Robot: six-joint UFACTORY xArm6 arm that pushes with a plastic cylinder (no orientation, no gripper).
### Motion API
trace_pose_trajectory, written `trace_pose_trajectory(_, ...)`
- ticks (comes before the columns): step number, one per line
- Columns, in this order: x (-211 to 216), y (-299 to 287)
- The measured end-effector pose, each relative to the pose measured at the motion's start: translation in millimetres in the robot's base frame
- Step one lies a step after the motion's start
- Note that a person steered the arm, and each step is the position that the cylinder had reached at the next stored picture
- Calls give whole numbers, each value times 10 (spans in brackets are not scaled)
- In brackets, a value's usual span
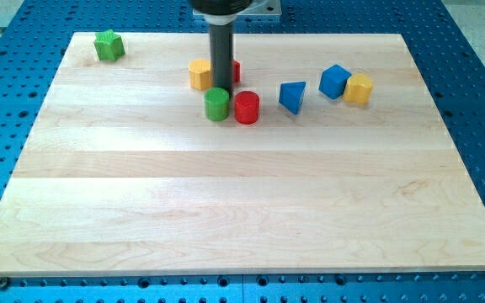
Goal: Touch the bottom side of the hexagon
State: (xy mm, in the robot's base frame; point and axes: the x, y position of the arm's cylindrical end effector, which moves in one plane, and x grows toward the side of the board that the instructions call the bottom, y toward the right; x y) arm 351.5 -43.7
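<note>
My dark rod comes down from the view's top, and my tip [221, 87] rests on the board just above a green cylinder [217, 104]. The tip sits between a yellow block [199, 74] on its left, which looks hexagonal, and a red block [237, 71] on its right that is partly hidden behind the rod. A red cylinder [246, 108] stands beside the green cylinder on its right. A second yellow block [359, 87], also many-sided, lies far to the right, touching a blue cube [335, 81].
A blue triangle [291, 96] lies between the red cylinder and the blue cube. A green star [108, 45] sits near the top left corner of the wooden board [226, 202]. Blue perforated table surrounds the board.
</note>
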Motion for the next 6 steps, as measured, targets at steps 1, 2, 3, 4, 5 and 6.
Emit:
trace_pose_trajectory(1,5,-105)
trace_pose_trajectory(2,-60,-269)
trace_pose_trajectory(3,-110,-366)
trace_pose_trajectory(4,-144,-342)
trace_pose_trajectory(5,-150,-195)
trace_pose_trajectory(6,-157,-195)
